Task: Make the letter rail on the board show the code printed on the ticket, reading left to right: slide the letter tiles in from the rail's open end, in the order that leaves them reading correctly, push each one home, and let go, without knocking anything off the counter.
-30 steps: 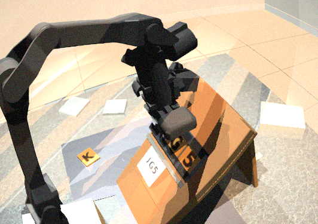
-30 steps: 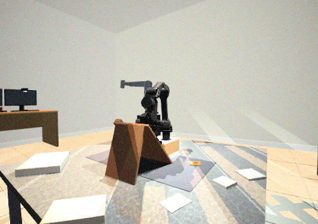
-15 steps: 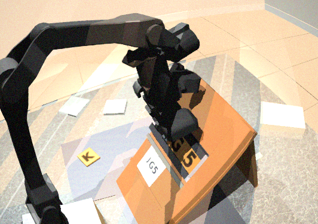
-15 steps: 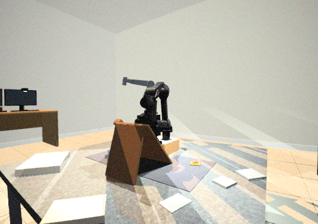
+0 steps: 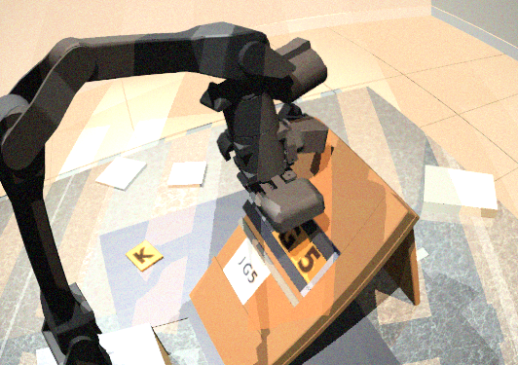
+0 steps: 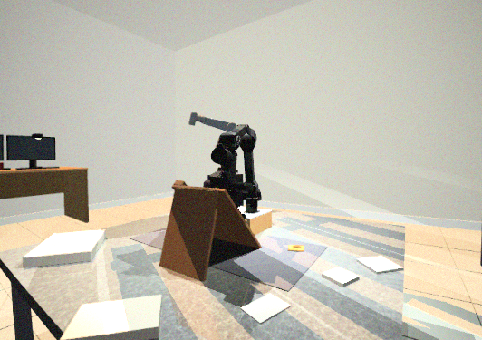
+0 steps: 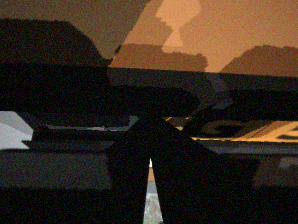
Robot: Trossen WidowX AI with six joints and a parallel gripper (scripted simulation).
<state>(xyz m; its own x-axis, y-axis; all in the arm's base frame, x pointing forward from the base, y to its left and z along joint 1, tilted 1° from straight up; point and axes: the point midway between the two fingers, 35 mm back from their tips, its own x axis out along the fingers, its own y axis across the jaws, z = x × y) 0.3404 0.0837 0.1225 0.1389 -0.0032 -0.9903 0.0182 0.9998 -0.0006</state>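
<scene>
A slanted orange board (image 5: 370, 204) (image 6: 195, 222) carries a dark letter rail (image 5: 274, 254). Yellow tiles G (image 5: 293, 238) and 5 (image 5: 310, 260) sit in the rail, with the 5 at its lower end. The tiles also show in the wrist view (image 7: 260, 131). A white ticket (image 5: 245, 273) beside the rail reads JG5. My gripper (image 5: 265, 208) (image 7: 149, 124) is shut, with its fingers pressed together, low over the rail just above the G tile. It hides the upper part of the rail. A yellow K tile (image 5: 144, 255) (image 6: 295, 247) lies flat on the mat to the left, apart from the board.
Flat white slabs lie around the board: two behind it (image 5: 122, 171) (image 5: 187, 173), one on the right (image 5: 458, 187) and one by the arm's base (image 5: 131, 346). A desk with a monitor (image 6: 32, 150) stands far off.
</scene>
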